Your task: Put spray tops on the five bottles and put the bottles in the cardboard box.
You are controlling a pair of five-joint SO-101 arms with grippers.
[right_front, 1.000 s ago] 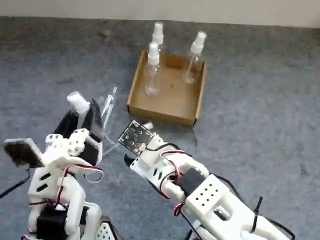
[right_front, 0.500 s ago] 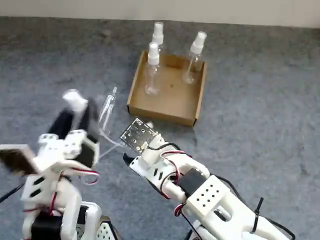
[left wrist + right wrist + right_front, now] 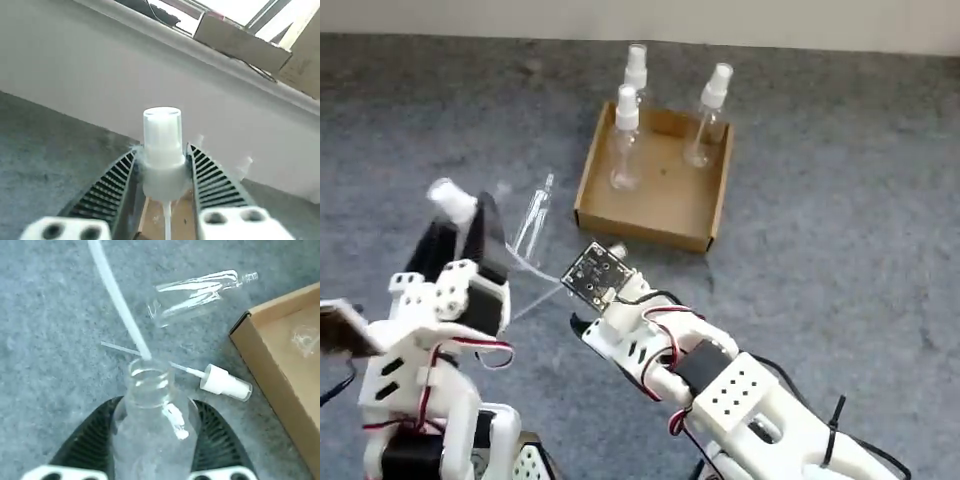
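The surface point(image 3: 840, 200) is rough grey cloth. The cardboard box point(image 3: 640, 228) is matt brown. The bottle point(image 3: 150, 440) is clear glossy plastic, the spray top point(image 3: 162, 145) smooth white plastic, the left gripper point(image 3: 163, 154) ribbed black plastic.

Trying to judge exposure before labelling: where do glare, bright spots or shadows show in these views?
Left wrist view: the window beyond the spray top is blown out white. Right wrist view: bright glints on the held bottle, streaks on the lying bottle. High view: even light, no hard shadows around the cardboard box.
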